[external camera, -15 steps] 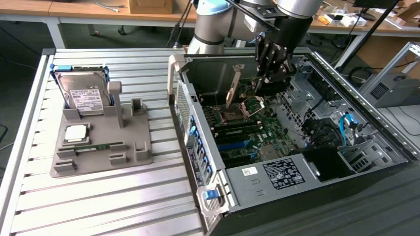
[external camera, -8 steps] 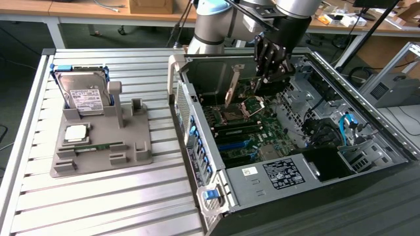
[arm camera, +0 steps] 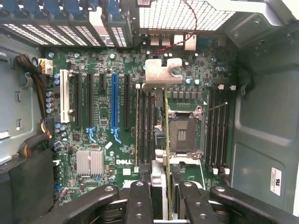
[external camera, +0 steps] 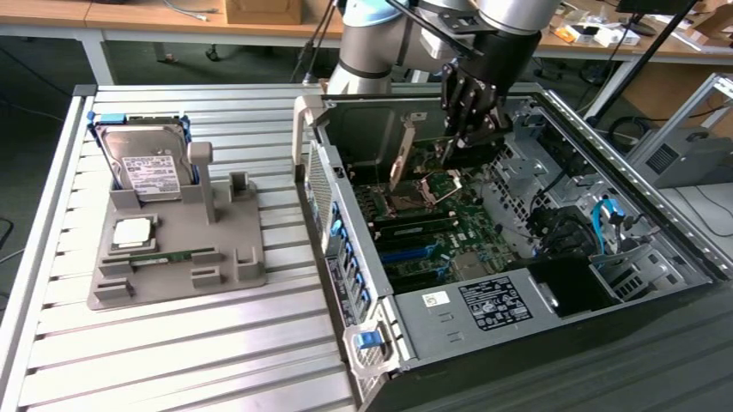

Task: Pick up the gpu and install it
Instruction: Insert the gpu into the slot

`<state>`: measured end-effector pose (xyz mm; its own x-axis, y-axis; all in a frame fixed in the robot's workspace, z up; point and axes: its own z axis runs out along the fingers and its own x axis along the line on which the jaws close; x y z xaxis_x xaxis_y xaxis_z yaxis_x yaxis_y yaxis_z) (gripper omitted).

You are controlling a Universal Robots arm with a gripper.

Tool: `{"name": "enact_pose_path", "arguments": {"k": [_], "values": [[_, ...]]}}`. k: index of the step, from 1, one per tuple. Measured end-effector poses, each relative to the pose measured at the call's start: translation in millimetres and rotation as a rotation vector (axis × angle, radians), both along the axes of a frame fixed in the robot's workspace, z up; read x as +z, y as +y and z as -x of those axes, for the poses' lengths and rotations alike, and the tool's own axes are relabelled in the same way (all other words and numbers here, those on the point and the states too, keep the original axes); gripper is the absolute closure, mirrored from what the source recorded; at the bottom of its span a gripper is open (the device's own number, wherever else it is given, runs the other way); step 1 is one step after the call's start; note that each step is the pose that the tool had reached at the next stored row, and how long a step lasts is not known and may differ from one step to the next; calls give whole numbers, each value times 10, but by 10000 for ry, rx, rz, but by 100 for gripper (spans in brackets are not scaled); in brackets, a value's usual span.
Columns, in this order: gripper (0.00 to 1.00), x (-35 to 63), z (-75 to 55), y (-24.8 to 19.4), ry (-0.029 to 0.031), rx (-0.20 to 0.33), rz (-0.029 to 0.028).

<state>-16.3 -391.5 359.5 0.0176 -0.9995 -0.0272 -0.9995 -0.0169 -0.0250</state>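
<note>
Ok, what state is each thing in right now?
gpu: held edge-on over the motherboard, not in a slot.
gripper: shut on the gpu.
computer case: open, side panel off.
blue slot: empty.
CPU socket: empty.
hard drive: standing in the gray holder.

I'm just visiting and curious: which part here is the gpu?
Look inside the open computer case, above its green motherboard. The black gripper holds the gpu there: a thin card with a silvery end bracket. Unlike the hard drive on the grey stand outside, it hangs in mid-air.
</note>
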Motion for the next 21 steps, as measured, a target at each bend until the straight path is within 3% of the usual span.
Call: {"name": "enact_pose_path", "arguments": {"k": [6, 7, 12, 18, 19, 21], "values": [[73, -8, 0, -8, -2, -481, 10], [73, -8, 0, -12, -2, -485, 30], [73, -8, -1, -20, -6, -490, 251], [73, -14, -1, -20, 11, -582, 276], [73, -17, 0, -20, 156, -582, 277], [73, -24, -1, -20, 503, -576, 287]]}}
